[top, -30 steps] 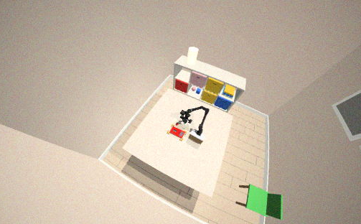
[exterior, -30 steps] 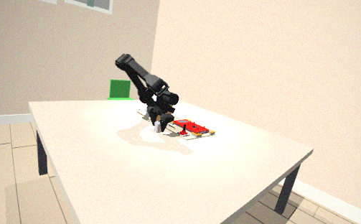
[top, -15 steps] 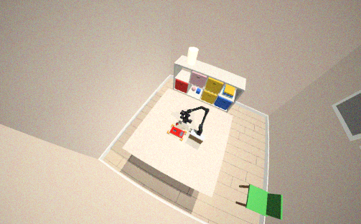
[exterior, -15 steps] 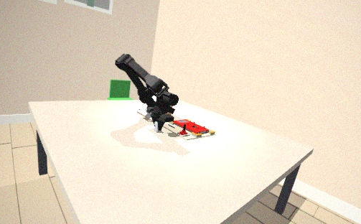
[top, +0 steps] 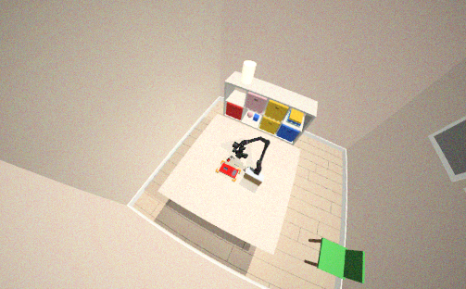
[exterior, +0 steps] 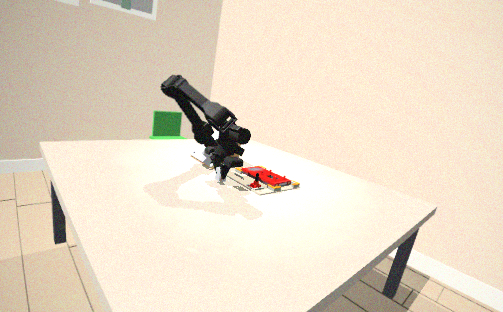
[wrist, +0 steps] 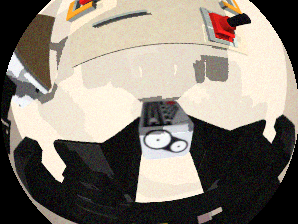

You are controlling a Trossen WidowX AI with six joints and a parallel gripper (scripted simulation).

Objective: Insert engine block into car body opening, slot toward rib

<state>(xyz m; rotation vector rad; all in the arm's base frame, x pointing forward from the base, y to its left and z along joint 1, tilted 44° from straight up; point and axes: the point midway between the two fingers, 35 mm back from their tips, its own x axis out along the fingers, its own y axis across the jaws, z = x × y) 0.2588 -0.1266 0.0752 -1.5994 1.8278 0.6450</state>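
Observation:
The engine block (wrist: 165, 131) (exterior: 219, 174) is a small grey-white box with two drawn pulleys on one face and a dark top with a little red. My gripper (wrist: 161, 119) (exterior: 220, 176) is shut on it, one black finger against each side. The block is upright, at or just above the table; a gap under it cannot be told. The red car body (top: 229, 169) (exterior: 268, 176) lies on a pale board beside the gripper, with orange pieces at its corners. Its opening and rib are too small to make out.
A red piece with a black knob (exterior: 256, 182) (wrist: 223, 27) stands on the board near the car body. The board (wrist: 175, 31) has a dark slot. A brown-faced panel with white edges (top: 253, 178) (wrist: 37, 50) stands near the arm's base.

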